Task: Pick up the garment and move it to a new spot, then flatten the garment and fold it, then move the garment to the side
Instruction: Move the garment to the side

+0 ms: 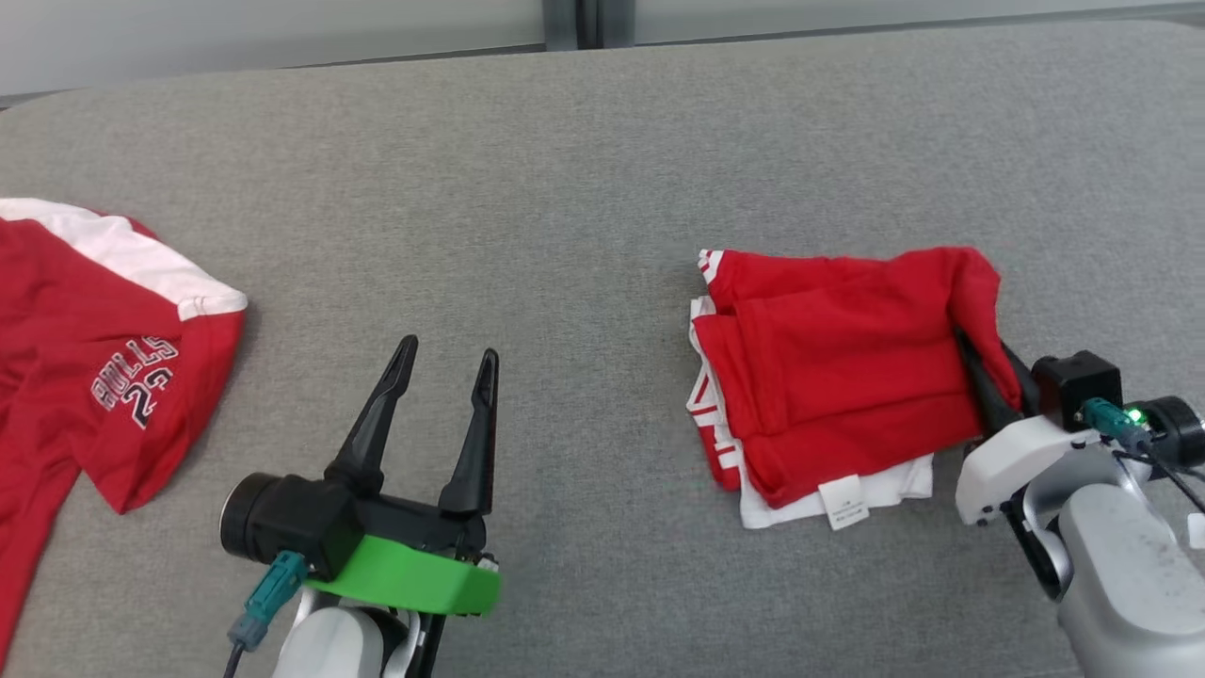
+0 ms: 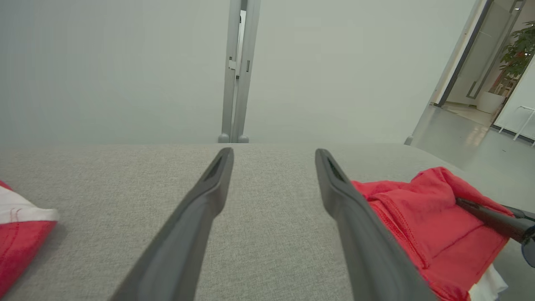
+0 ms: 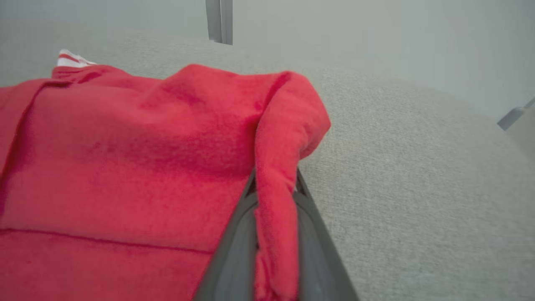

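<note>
Dark fingers of the left gripper (image 1: 448, 350) stand spread apart above the grey worktop (image 1: 584, 188), grasping nothing. The right gripper (image 3: 274, 188) is clenched on a raised fold at the garment's (image 1: 838, 377) right edge. The garment lies folded on the worktop's right half: red layers over white, with a white label (image 1: 844, 502) at the near edge and striped trim at the left.
</note>
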